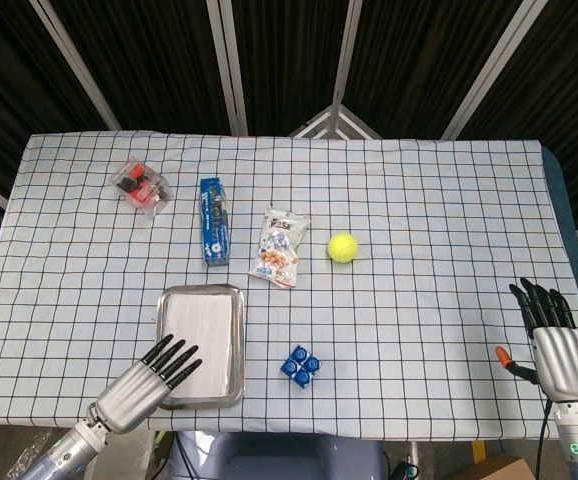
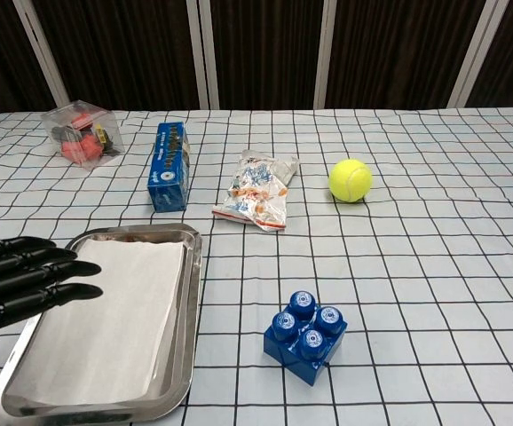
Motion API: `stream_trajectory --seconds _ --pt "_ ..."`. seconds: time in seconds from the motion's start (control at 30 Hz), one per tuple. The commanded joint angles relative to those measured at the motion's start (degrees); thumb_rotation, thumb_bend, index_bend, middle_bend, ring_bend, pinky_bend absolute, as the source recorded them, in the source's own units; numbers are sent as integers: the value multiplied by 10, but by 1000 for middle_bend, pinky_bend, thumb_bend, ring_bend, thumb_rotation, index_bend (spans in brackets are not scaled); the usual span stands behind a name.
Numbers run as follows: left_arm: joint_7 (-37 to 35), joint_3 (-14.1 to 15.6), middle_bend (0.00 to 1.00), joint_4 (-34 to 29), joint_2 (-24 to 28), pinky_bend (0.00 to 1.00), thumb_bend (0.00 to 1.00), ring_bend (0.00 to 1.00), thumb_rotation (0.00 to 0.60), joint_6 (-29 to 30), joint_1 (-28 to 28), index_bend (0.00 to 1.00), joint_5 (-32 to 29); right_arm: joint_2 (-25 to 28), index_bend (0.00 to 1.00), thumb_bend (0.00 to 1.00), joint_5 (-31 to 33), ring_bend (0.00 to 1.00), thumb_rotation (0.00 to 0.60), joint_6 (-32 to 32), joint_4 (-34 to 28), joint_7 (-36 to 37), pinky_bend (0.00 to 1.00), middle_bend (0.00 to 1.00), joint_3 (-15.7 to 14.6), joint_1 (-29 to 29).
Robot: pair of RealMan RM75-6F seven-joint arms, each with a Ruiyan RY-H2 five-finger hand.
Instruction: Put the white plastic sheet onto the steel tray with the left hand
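Observation:
The white plastic sheet (image 1: pixel 203 328) (image 2: pixel 106 319) lies flat inside the steel tray (image 1: pixel 238 345) (image 2: pixel 192 302) near the table's front left. My left hand (image 1: pixel 151 378) (image 2: pixel 21 279) hovers open at the tray's near left corner, fingers stretched out over the sheet's edge, holding nothing. My right hand (image 1: pixel 554 340) stays open at the table's front right edge, far from the tray; the chest view does not show it.
A blue brick cluster (image 1: pixel 300 366) (image 2: pixel 305 335) sits right of the tray. Behind stand a blue box (image 1: pixel 212 220) (image 2: pixel 168 165), a snack bag (image 1: pixel 280 247) (image 2: pixel 258 190), a tennis ball (image 1: pixel 342 247) (image 2: pixel 350 180) and a clear box of small parts (image 1: pixel 141 185) (image 2: pixel 82 134).

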Motion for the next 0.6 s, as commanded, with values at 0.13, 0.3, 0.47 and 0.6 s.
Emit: stream_trajectory --seconds 0.13,0.3,0.47,0.6 --pt "-20 4 0 -25 32 0 131 0 600 30 19 0 -16 0 0 313 1 0 600 0 0 0 0 0 0 0" --pt "-32 10 0 -30 46 0 139 0 600 18 26 0 -42 -1 0 314 1 0 600 -3 -1 -4 0 0 -1 1" --pt "-4 11 0 -41 59 0 300 0 600 -16 21 0 -66 0 0 313 2 0 600 -1 -2 -2 0 0 -1 -1" --pt "2 11 0 -61 65 0 446 0 600 -56 8 0 -90 0 0 314 2 0 600 -5 -2 -2 0 0 -1 1"
